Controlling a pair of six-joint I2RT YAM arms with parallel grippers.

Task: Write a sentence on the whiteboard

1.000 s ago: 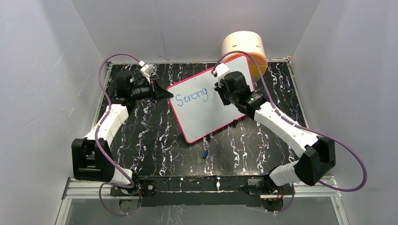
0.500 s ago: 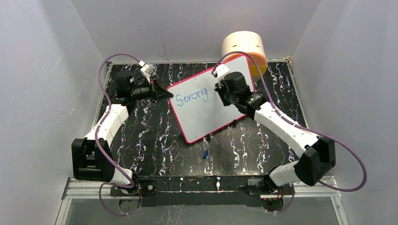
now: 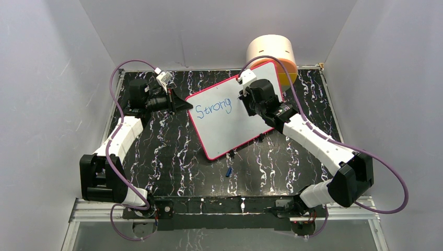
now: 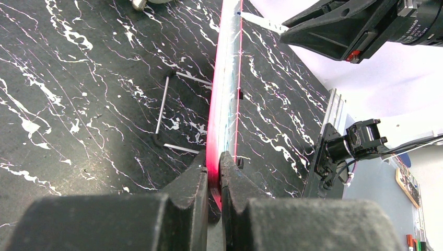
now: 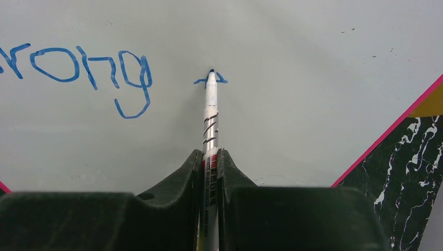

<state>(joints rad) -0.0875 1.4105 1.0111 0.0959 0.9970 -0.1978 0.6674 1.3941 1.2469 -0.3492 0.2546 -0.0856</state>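
Touching the whiteboard (image 5: pixel 313 57) — marker (image 5: pixel 210 125) sits clamped in right end effector (image 5: pixel 210 156).

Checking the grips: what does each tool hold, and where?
The left tool pinches the whiteboard by its pink frame edge; the right tool clamps the marker by its barrel.

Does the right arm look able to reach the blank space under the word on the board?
Probably yes. The right gripper holds a marker whose tip touches the board just past the word; the white space below lies bare, nothing blocking it.
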